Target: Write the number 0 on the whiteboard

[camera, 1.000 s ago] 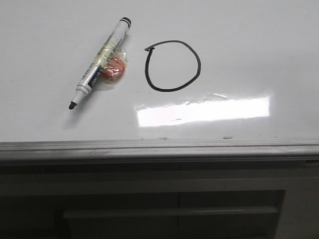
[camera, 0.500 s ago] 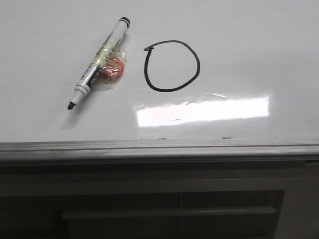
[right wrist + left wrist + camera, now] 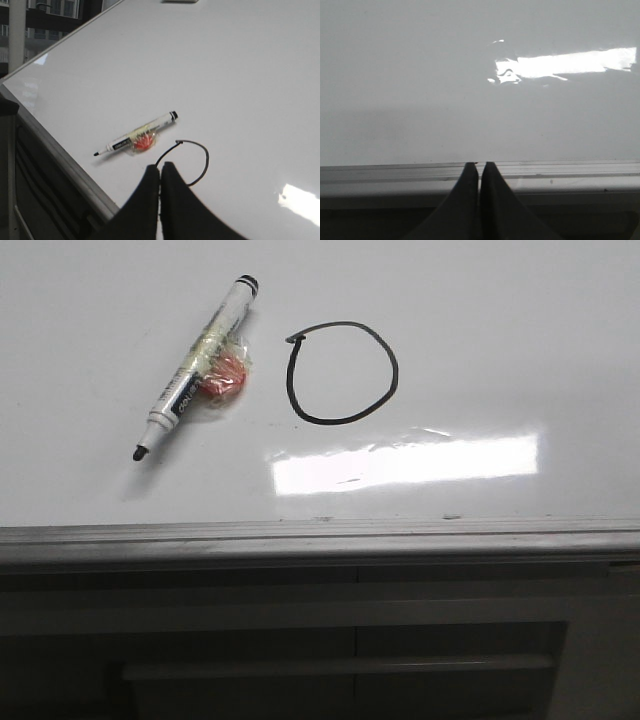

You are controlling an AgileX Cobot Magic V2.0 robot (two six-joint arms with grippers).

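Observation:
The number 0 point(image 3: 342, 373) is a thin black ring drawn on the whiteboard point(image 3: 500, 330), with a small tick at its upper left. It also shows in the right wrist view point(image 3: 197, 160), partly hidden behind my fingers. An uncapped black marker point(image 3: 195, 365) with a red lump taped to its barrel lies flat on the board left of the ring, tip toward the near edge; it also shows in the right wrist view point(image 3: 137, 135). My right gripper point(image 3: 160, 166) is shut and empty above the board near the ring. My left gripper point(image 3: 479, 164) is shut and empty over the board's grey rail point(image 3: 570, 172).
A bright rectangular glare point(image 3: 405, 462) lies on the board near its front rail point(image 3: 320, 535). A dark grey panelled cabinet front point(image 3: 340, 650) is below the rail. In the right wrist view the board's edge point(image 3: 60, 160) drops off to dark space.
The marker and the ring sit slightly further left in the front view than before; so does the rest of the view.

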